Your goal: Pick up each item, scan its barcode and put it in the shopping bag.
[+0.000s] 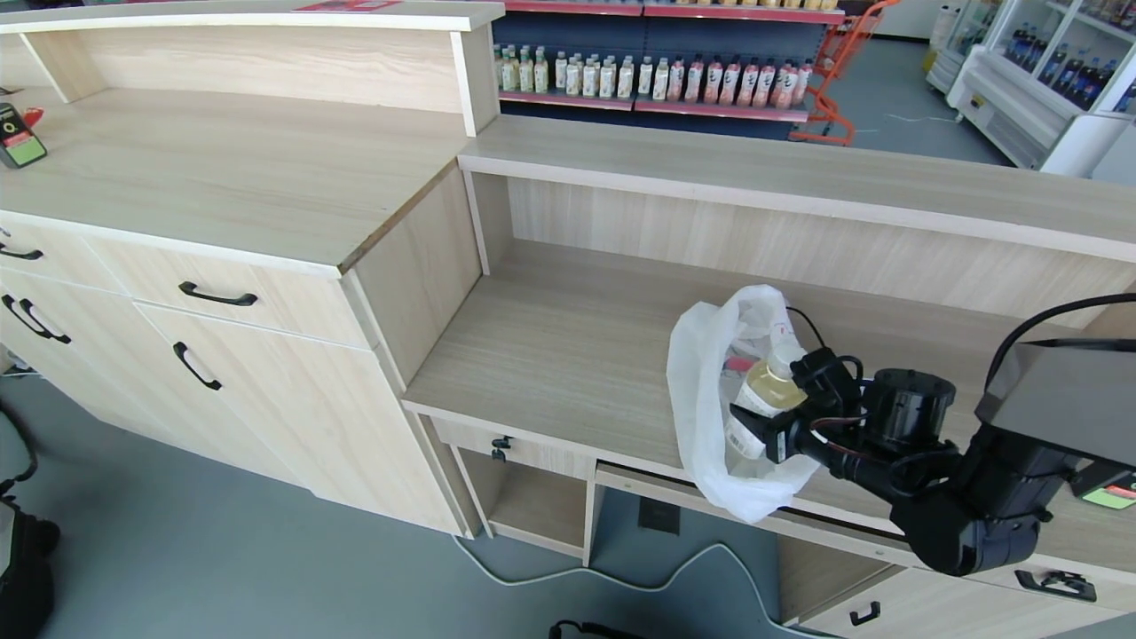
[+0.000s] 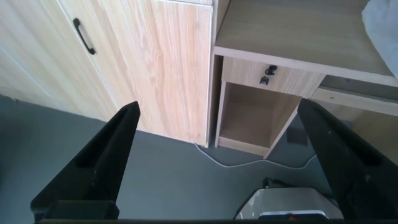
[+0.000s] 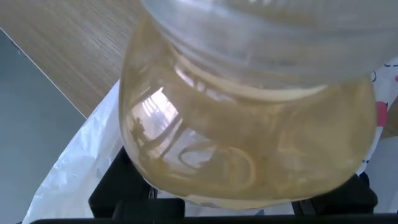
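Here, the right gripper (image 1: 790, 404) is pinching a clear bottle (image 1: 765, 390) of pale yellow drink, one dark finger on each side of its body. The bottle sits in the open mouth of the white plastic bag (image 1: 706, 399). Its long axis is tilted rather than upright. The capped neck points up and away toward the back wall of the counter (image 1: 550, 355), and the labelled lower end points down toward the counter's front edge. I cannot tell whether that lower end touches the inside of the bag.

The bag stands on the low part of the counter, near the front, and its bottom sags a little over the edge. Something pink shows inside it beside the bottle.

From the right wrist the bottle (image 3: 249, 124) is seen close up along its length, with the white bag (image 3: 74, 168) just beneath it and wood and grey floor beyond.

The left gripper (image 2: 217, 109) hangs low over the grey floor (image 2: 161, 180), well apart from the bag, with its two dark fingers spread wide and nothing between them. It faces the wooden cupboard (image 2: 168, 62) and the open nook under the counter.

A small green-and-black device (image 1: 18, 138) lies at the far left of the higher counter top. A store shelf of bottles (image 1: 657, 78) stands in the room behind.
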